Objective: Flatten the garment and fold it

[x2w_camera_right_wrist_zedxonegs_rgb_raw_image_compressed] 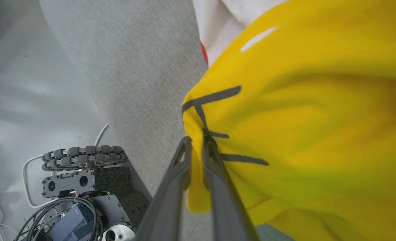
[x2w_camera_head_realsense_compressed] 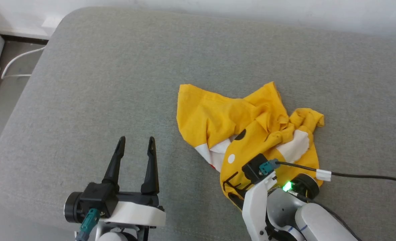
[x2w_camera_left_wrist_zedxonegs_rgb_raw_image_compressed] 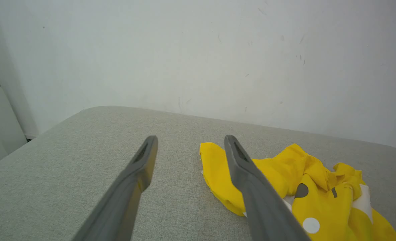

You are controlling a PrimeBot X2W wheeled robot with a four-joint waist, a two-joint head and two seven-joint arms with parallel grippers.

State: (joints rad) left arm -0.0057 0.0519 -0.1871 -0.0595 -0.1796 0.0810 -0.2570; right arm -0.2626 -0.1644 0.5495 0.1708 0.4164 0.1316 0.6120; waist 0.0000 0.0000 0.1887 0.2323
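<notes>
— Where does the left arm (x2w_camera_head_realsense_compressed: 134, 211) sit?
— Low on the left side. Its two dark fingers (x2w_camera_head_realsense_compressed: 116, 164) point forward and stand well apart, so the left jaws are wide open with nothing between them.
— And the right arm (x2w_camera_head_realsense_compressed: 256, 204)?
— Low on the right, its white forearm angled up and inward, the wrist bent over. The right jaws are nearly closed, with the fingers (x2w_camera_right_wrist_zedxonegs_rgb_raw_image_compressed: 171, 187) almost parallel and pinching a fold at the edge of the shirt (x2w_camera_right_wrist_zedxonegs_rgb_raw_image_compressed: 285, 134).
</notes>
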